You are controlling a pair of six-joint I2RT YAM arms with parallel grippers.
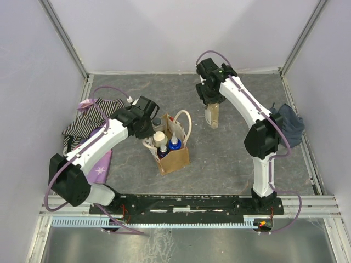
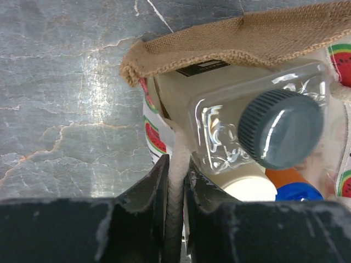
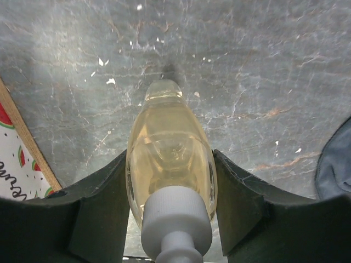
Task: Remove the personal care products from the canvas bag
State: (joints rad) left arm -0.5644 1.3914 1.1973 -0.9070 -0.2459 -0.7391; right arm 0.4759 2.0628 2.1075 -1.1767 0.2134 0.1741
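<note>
The tan canvas bag stands mid-table with its mouth open. Inside it are a cream bottle, an orange-and-blue bottle and a clear square bottle with a dark cap. My left gripper is at the bag's left rim, shut on its thick cream handle. Further back, my right gripper is shut on an amber bottle with a white cap, cap toward the wrist. The bottle hangs upright over the table, away from the bag.
Striped and purple clothes lie at the left wall. A blue-grey cloth lies by the right wall, close to the right arm's elbow. Grey walls close the table on three sides.
</note>
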